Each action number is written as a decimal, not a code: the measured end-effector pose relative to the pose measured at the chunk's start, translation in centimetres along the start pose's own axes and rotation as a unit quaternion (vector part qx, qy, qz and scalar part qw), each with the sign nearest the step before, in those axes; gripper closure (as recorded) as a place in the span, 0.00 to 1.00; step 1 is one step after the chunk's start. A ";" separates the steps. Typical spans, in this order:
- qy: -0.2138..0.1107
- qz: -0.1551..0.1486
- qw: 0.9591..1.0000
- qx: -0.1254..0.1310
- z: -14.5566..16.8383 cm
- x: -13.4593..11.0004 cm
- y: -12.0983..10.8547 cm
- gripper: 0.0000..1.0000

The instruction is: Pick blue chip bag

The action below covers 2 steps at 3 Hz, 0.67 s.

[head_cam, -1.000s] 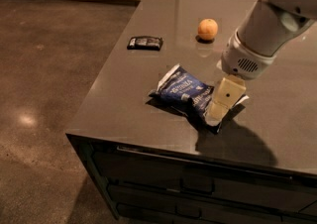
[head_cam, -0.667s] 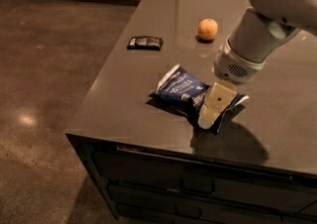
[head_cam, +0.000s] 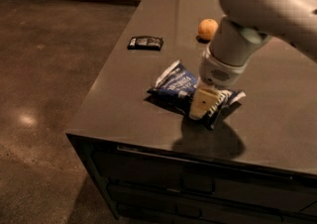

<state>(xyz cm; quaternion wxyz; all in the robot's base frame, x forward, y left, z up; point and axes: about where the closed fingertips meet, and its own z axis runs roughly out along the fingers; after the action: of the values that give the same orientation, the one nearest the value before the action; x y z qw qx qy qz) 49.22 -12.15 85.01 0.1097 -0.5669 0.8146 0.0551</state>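
Note:
The blue chip bag, dark navy foil with white lettering and pale crimped ends, lies crumpled on the dark table near its front edge. My gripper reaches down from the upper right onto the bag's right half. Its pale finger stands in front of the bag. The gripper looks open and low over the bag. The arm hides the middle of the bag.
A small flat black packet lies at the table's left side. A round orange fruit sits farther back. The table's front edge is close below the bag, with drawers under it. Bare floor lies to the left.
My gripper has moved left and lower, from the bag's right end onto its right half. The bag has shifted and buckled slightly; the packet and fruit have not moved.

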 end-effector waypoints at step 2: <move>0.021 -0.016 1.000 0.012 -3.6 -1.9 -0.9 0.87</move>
<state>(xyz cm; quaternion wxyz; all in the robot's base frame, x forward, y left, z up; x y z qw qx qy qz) 50.21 -11.53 89.03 0.1001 -0.5794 0.8082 0.0318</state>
